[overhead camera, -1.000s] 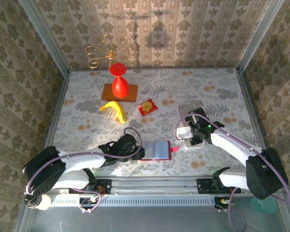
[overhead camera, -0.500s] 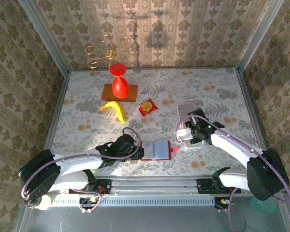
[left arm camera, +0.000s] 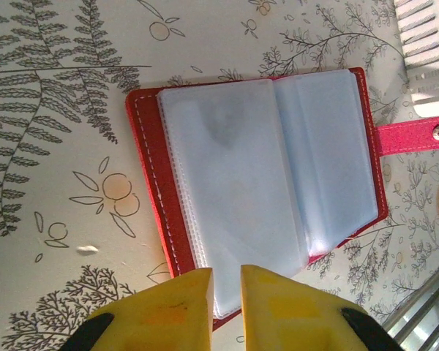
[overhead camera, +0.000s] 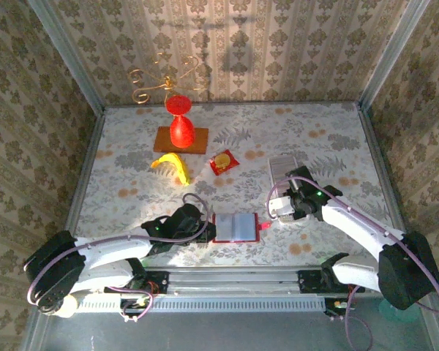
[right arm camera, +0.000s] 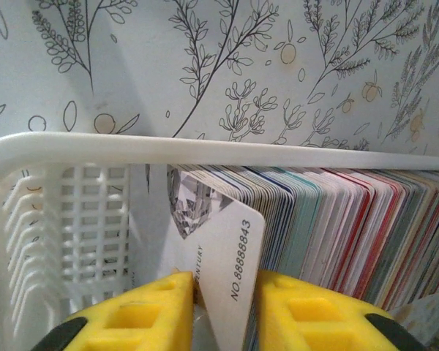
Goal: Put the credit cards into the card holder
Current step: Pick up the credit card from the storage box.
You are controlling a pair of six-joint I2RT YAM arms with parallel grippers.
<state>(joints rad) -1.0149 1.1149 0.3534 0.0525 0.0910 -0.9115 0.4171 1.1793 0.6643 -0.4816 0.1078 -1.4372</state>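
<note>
Credit card [right arm camera: 228, 252] between the right pincer's closing fingers.

card holder [left arm camera: 263, 190] near edge hidden behind left fingers [left arm camera: 164, 311], credit card [right arm camera: 230, 270] lower end hidden between right fingers [right arm camera: 146, 314]

Top cam: high, behind arm bases, looks down over whole bench [overhead camera: 336, 139]. L wrist cam: close above card holder [left arm camera: 278, 168], shared w/ top. R wrist cam: v. close, facing white basket [right arm camera: 205, 144].
</note>
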